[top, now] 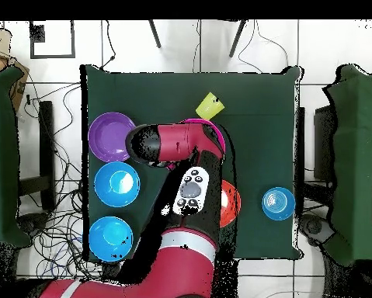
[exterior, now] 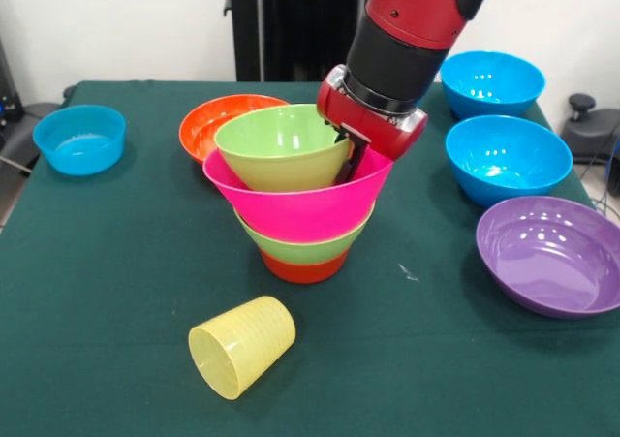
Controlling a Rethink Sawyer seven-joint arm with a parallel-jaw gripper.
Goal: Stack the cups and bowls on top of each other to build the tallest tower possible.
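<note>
The tower [exterior: 300,214] stands mid-table: a small orange bowl [exterior: 302,267] at the base, a lime green bowl [exterior: 295,249], a flaring pink bowl [exterior: 291,207], and a second lime green bowl [exterior: 276,146] held tilted inside the pink one. My gripper [exterior: 350,159] reaches down at the top green bowl's right rim, inside the pink bowl's wall. It is closed on the rim. A pale-yellow cup [exterior: 242,346] [top: 210,105] lies on its side in front of the tower. In the overhead view my arm [top: 190,186] covers the tower.
Another orange bowl [exterior: 215,119] [top: 232,205] sits just behind the tower. A small blue bowl [exterior: 80,139] [top: 278,203] is at the far left. Two larger blue bowls [exterior: 491,82] [exterior: 507,158] and a wide purple bowl [exterior: 552,255] [top: 111,136] line the right side.
</note>
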